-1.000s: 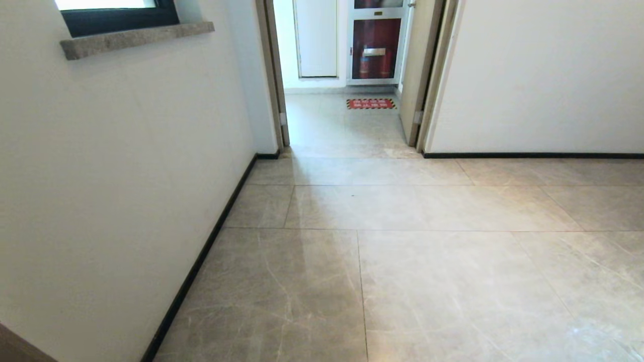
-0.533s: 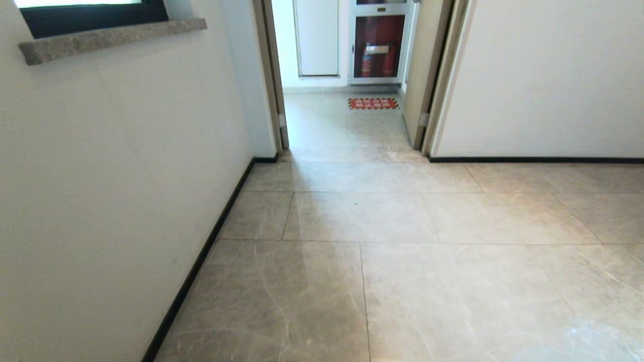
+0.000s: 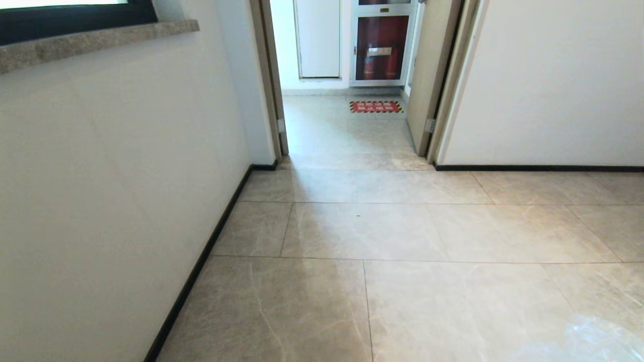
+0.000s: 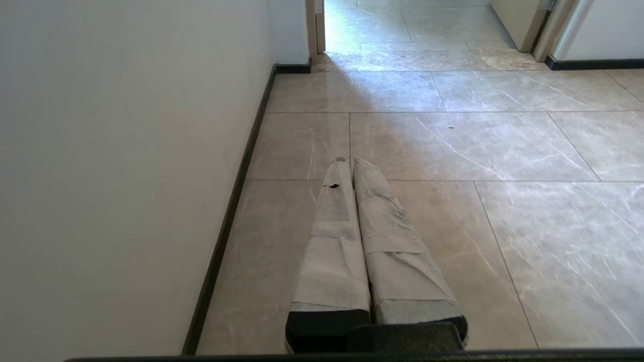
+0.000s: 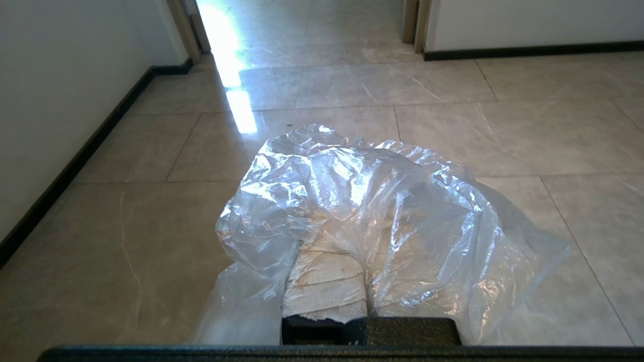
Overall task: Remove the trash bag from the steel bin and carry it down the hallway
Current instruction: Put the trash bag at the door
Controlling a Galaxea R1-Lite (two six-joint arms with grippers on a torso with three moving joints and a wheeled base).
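Along hallway (image 3: 402, 226) tiles, right end effector (image 5: 352, 251) pinching trash bag (image 5: 362, 201), left end effector (image 4: 350, 162) pressed together

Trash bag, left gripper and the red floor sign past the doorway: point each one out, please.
trash bag (image 5: 352, 191): right wrist view, crinkled clear plastic draped over the gripper.
left gripper (image 4: 350, 162): left wrist view, between the wrapped fingertips, which meet.
red floor sign (image 3: 376, 106): head view, middle of the striped-edged panel.

We count one clear trash bag (image 5: 382, 201), two grippers with two taped fingers (image 4: 332, 241) each, one open doorway (image 3: 347, 75), one window ledge (image 3: 95, 42), one red floor mat (image 3: 376, 106), and one cabinet (image 3: 383, 42) holding two red extinguishers (image 3: 370, 63).
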